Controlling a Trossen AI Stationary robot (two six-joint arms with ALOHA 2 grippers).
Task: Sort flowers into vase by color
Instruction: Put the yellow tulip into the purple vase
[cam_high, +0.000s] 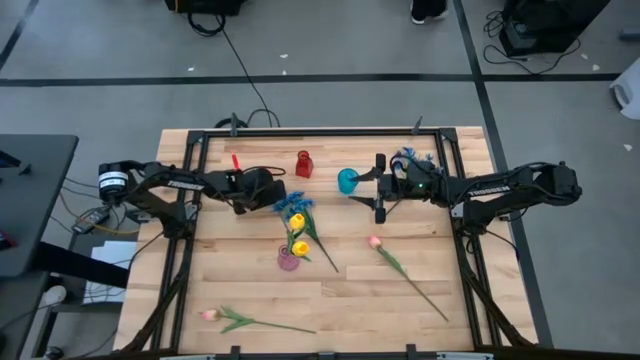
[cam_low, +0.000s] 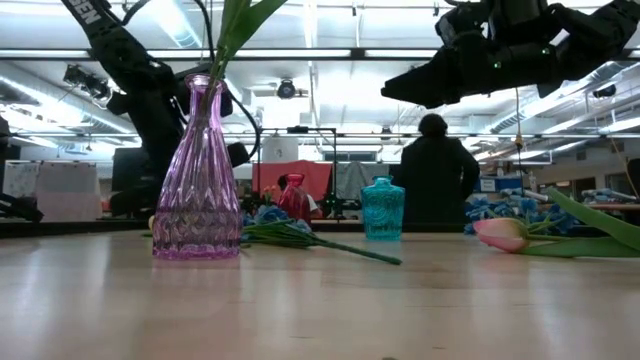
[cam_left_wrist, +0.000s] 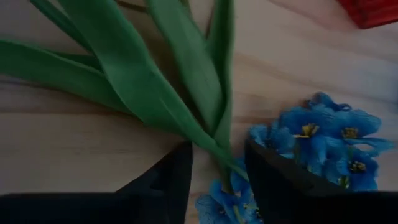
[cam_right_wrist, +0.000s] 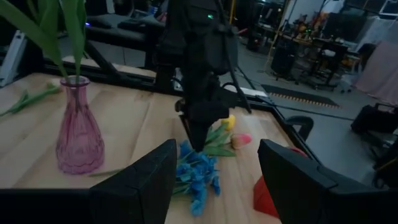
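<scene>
Blue clustered flowers lie flat on the table, blooms and green stems in the left wrist view. My left gripper comes down on them, closing on one tulip. Two yellow tulips stand by their stems in the pink glass vase. A teal vase and a red vase stand farther back. My right gripper hovers open just right of the teal vase, touching nothing. My left gripper has a tulip's green stem between its two fingers, right among the lowest blooms. The fingers slant down from above and from the table's left, lying across the stem. The flower lies on the table, its leaves spread ahead.
One pink tulip lies right of the pink vase, its stem running toward the near right corner. Another pink tulip lies near the near left edge. More blue flowers sit beside the right arm. A person stands beyond the table.
</scene>
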